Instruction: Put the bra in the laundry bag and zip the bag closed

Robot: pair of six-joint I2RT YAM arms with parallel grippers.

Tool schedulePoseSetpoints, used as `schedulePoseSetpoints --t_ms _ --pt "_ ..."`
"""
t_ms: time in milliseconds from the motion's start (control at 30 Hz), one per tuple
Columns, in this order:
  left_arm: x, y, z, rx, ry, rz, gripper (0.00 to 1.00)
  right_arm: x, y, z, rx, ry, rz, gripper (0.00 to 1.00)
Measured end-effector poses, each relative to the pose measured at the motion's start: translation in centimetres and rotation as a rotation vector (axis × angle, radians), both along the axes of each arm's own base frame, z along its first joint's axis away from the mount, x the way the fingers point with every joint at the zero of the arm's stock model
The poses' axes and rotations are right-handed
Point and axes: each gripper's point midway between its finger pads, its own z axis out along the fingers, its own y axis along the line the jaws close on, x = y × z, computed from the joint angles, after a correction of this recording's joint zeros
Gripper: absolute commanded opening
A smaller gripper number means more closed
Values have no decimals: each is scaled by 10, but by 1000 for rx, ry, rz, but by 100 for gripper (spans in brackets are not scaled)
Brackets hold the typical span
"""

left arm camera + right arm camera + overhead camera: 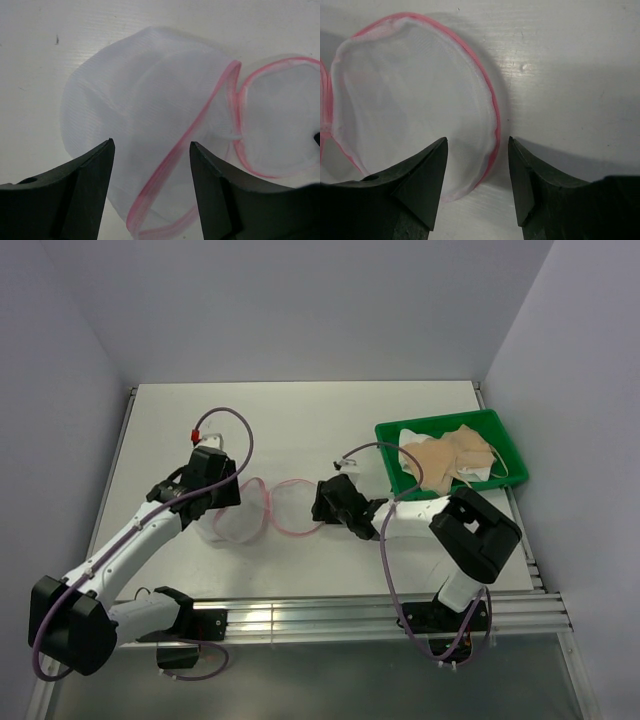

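The laundry bag [240,524] lies unzipped in the middle of the table, its white mesh spread in two halves edged by the pink zipper band [297,530]. My left gripper [222,502] is open over the left half; in the left wrist view the bag [140,95] fills the frame and the zipper band [175,155] runs between the jaws [150,145], untouched. My right gripper [320,502] is open at the right half [410,90], whose pink rim [494,135] sits between its jaws [477,141]. The tan bra [450,454] lies bunched in the green tray.
The green tray [430,426] stands at the table's right side, close to the right wall. Purple cables loop from both arms over the table. A metal rail runs along the near edge by the arm bases.
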Motion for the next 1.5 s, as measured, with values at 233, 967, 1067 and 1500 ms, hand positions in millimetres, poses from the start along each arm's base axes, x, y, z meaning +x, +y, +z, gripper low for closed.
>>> schedulePoseSetpoints --t_ms 233,967,1067,1500 --pt "-6 -16 2 -63 19 -86 53 6 2 -2 -14 -9 -7 37" --pt "-6 -5 -17 34 89 -84 0 18 -4 57 33 -150 -34 0" --pt "1 -9 25 -15 -7 -79 0 13 -6 81 32 -175 -7 0" --pt "15 -3 247 -256 -550 -25 0 12 61 352 184 -520 123 0"
